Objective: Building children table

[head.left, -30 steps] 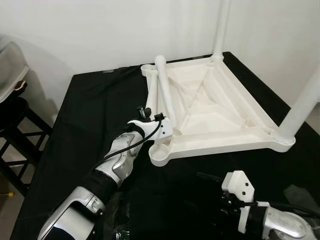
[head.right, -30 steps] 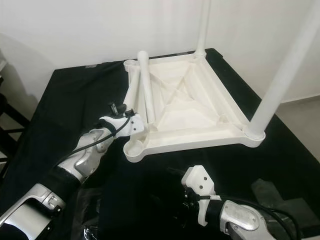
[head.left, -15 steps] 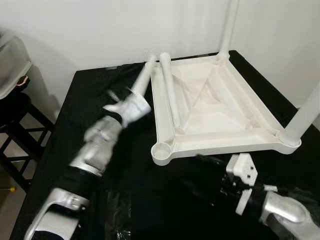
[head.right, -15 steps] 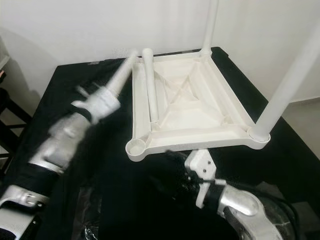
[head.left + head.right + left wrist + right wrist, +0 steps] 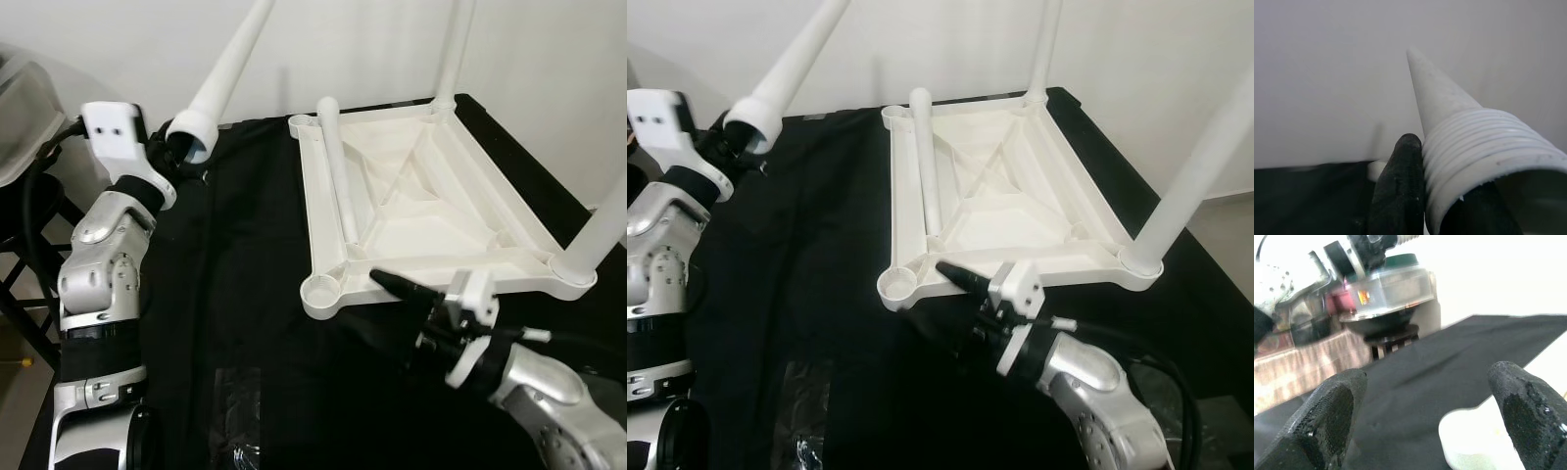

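Note:
The white children's table (image 5: 460, 277) lies upside down on the black cloth. Two legs stand screwed in on its right side, one at the far corner (image 5: 453, 49) and one at the near corner (image 5: 602, 230). A loose leg (image 5: 336, 176) lies along the left rim. My left gripper (image 5: 176, 157) is shut on another leg (image 5: 220, 83) near its threaded end (image 5: 1469, 142), holding it raised and slanted above the table's far left. My right gripper (image 5: 392, 284) is open, its fingers (image 5: 1327, 416) spread just before the empty near-left corner socket (image 5: 318, 291).
The black cloth (image 5: 235, 245) covers the work table up to the white wall. Crinkled clear plastic (image 5: 240, 411) lies near the front edge. A black stool (image 5: 15, 235) stands off the table's left side.
My left arm has lifted its leg off the table's left rim and swung it up and to the left. My right gripper has advanced to the near-left corner socket.

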Available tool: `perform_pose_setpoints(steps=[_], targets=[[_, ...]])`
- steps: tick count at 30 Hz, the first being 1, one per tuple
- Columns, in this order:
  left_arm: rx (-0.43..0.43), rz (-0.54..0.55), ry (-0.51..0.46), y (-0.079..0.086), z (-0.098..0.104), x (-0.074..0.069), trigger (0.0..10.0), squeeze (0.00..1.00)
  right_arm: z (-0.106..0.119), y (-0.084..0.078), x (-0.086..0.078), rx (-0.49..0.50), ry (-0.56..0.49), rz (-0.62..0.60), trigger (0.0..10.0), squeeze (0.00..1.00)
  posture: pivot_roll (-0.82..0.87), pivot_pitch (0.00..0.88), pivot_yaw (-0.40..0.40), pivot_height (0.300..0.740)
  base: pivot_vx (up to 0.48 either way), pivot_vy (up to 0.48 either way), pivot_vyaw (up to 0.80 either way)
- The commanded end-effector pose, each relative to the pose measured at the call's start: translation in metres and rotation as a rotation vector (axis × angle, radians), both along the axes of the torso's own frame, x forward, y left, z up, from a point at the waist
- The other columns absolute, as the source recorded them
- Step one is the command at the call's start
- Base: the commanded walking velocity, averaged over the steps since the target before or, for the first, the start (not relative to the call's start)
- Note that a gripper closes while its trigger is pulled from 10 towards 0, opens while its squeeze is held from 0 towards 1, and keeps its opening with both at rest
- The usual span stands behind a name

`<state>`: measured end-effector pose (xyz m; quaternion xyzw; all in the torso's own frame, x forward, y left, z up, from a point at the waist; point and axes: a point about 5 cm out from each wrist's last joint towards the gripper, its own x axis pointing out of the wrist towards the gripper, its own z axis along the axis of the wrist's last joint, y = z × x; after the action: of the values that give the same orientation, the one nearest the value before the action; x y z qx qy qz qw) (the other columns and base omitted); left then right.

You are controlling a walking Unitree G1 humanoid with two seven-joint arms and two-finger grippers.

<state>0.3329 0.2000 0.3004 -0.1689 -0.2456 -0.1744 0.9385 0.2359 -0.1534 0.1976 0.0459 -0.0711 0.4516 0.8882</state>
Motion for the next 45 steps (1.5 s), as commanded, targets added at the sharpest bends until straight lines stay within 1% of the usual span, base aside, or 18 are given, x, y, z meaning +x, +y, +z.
perform_pose_setpoints(steps=[1, 2, 3, 4, 5, 7, 8, 10, 12, 14, 15, 16, 17, 20, 24, 32, 34, 45], targets=[[-0.177, -0.205, -0.028, 0.002, -0.013, -0.015, 0.0, 0.00, 0.005, 0.000, 0.003, 0.143, 0.028, 0.019, 10.0, 0.00, -0.04, 0.112, 0.044, 0.740, 0.000, 0.000, 0.00], [-0.224, -0.279, -0.041, -0.001, -0.018, -0.021, 0.0, 0.00, 0.007, 0.000, 0.004, 0.205, 0.036, 0.030, 10.0, 0.00, -0.02, 0.108, 0.044, 0.740, 0.000, 0.000, 0.00], [-0.224, -0.279, -0.041, -0.001, -0.018, -0.021, 0.0, 0.00, 0.007, 0.000, 0.004, 0.205, 0.036, 0.030, 10.0, 0.00, -0.02, 0.108, 0.044, 0.740, 0.000, 0.000, 0.00], [-0.261, -0.348, -0.051, -0.003, -0.024, -0.026, 0.0, 0.00, 0.010, 0.001, 0.005, 0.272, 0.044, 0.054, 10.0, 0.00, -0.02, 0.106, 0.042, 0.740, 0.000, 0.000, 0.00], [-0.261, -0.348, -0.051, -0.003, -0.024, -0.026, 0.0, 0.00, 0.010, 0.001, 0.005, 0.272, 0.044, 0.054, 10.0, 0.00, -0.02, 0.106, 0.042, 0.740, 0.000, 0.000, 0.00], [-0.305, -0.445, -0.066, -0.005, -0.032, -0.035, 0.0, 0.00, 0.015, 0.003, 0.002, 0.375, 0.050, 0.115, 10.0, 0.00, -0.02, 0.105, 0.043, 0.740, 0.000, 0.000, 0.00], [-0.305, -0.445, -0.066, -0.005, -0.032, -0.035, 0.0, 0.00, 0.015, 0.003, 0.002, 0.375, 0.050, 0.115, 10.0, 0.00, -0.02, 0.105, 0.043, 0.740, 0.000, 0.000, 0.00], [-0.339, -0.545, -0.076, -0.005, -0.040, -0.046, 0.0, 0.00, 0.021, 0.006, 0.000, 0.464, 0.053, 0.179, 10.0, 0.00, -0.01, 0.106, 0.041, 0.740, 0.000, 0.000, 0.00], [-0.339, -0.545, -0.076, -0.005, -0.040, -0.046, 0.0, 0.00, 0.021, 0.006, 0.000, 0.464, 0.053, 0.179, 10.0, 0.00, -0.01, 0.106, 0.041, 0.740, 0.000, 0.000, 0.00], [-0.361, -0.671, -0.072, -0.010, -0.050, -0.059, 0.0, 0.00, 0.034, 0.012, -0.005, 0.589, 0.054, 0.277, 10.0, 0.00, -0.01, 0.104, 0.040, 0.740, 0.000, 0.000, 0.00], [-0.361, -0.671, -0.072, -0.010, -0.050, -0.059, 0.0, 0.00, 0.034, 0.012, -0.005, 0.589, 0.054, 0.277, 10.0, 0.00, -0.01, 0.104, 0.040, 0.740, 0.000, 0.000, 0.00], [-0.357, -0.755, -0.062, -0.016, -0.057, -0.069, 0.0, 0.00, 0.041, 0.017, -0.008, 0.673, 0.059, 0.356, 10.0, 0.00, -0.01, 0.102, 0.039, 0.740, 0.000, 0.000, 0.00], [-0.357, -0.755, -0.062, -0.016, -0.057, -0.069, 0.0, 0.00, 0.041, 0.017, -0.008, 0.673, 0.059, 0.356, 10.0, 0.00, -0.01, 0.102, 0.039, 0.740, 0.000, 0.000, 0.00], [-0.325, -0.895, -0.052, -0.029, -0.063, -0.087, 0.0, 0.00, 0.045, 0.024, -0.008, 0.700, 0.081, 0.441, 10.0, 0.00, -0.01, 0.094, 0.034, 0.740, 0.000, 0.000, 0.00], [-0.321, -0.957, -0.036, -0.036, -0.071, -0.097, 0.0, 0.00, 0.052, 0.028, -0.007, 0.737, 0.080, 0.521, 10.0, 0.00, 0.00, 0.088, 0.029, 0.740, 0.000, 0.000, 0.00], [-0.329, -1.024, -0.013, -0.049, -0.077, -0.107, 0.0, 0.00, 0.058, 0.034, 0.001, 0.747, 0.087, 0.529, 10.0, 0.00, 0.01, 0.085, 0.028, 0.740, 0.000, 0.000, 0.00], [-0.310, -1.096, 0.000, -0.060, -0.079, -0.115, 0.0, 0.00, 0.059, 0.042, 0.007, 0.729, 0.105, 0.514, 10.0, 0.00, 0.01, 0.087, 0.028, 0.740, 0.000, 0.000, 0.00], [-0.271, -1.184, -0.006, -0.074, -0.076, -0.124, 0.0, 0.00, 0.054, 0.058, 0.010, 0.637, 0.136, 0.529, 10.0, 0.00, 0.01, 0.093, 0.031, 0.740, 0.000, 0.000, 0.00]])
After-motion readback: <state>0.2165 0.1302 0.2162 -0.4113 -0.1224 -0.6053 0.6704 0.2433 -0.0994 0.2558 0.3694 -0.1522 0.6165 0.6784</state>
